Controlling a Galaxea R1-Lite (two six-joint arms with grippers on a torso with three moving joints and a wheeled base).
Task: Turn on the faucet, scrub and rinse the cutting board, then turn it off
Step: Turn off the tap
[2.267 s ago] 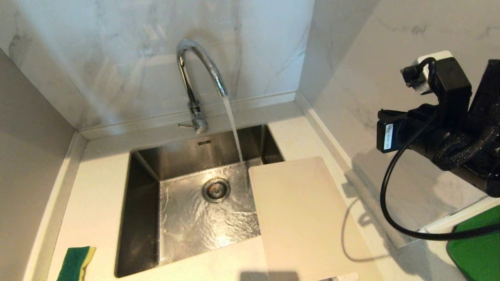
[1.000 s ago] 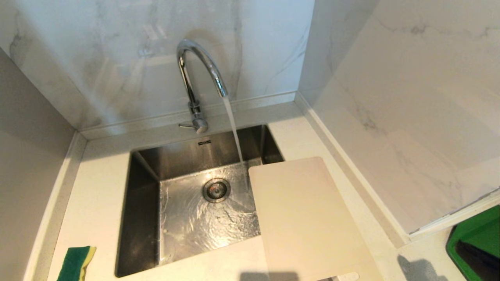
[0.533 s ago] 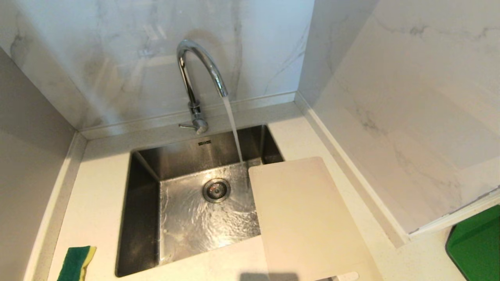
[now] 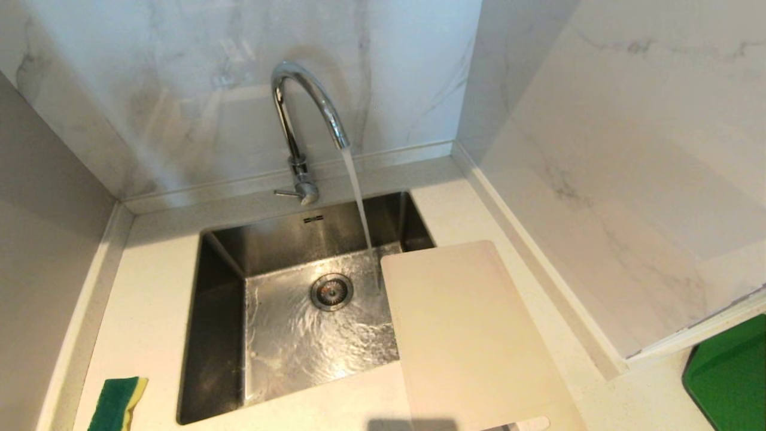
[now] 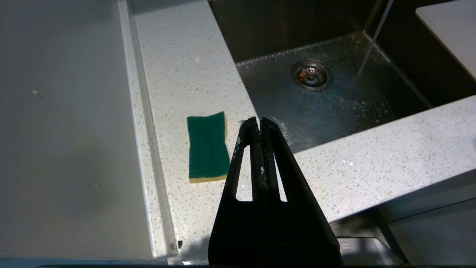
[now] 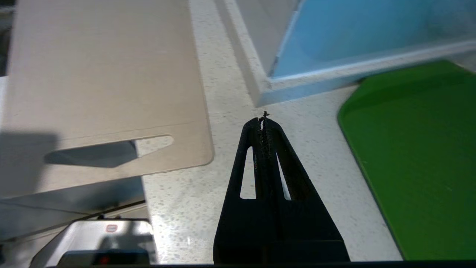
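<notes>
cutting board [image 6: 104,74] beside closed right gripper [image 6: 263,121]

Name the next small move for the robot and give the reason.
Probably open the shut left gripper and lower it onto the green-and-yellow sponge beside it: the chrome gooseneck faucet already runs, and the cream-white plastic cutting board lies unscrubbed.

The left hand [image 5: 259,121] and the right hand [image 6: 263,119] both hang above the surface [image 6: 308,149], fingers pressed together, empty.

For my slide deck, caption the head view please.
Faucet running into the sink; cutting board overhanging its right edge, sponge waiting left.
</notes>
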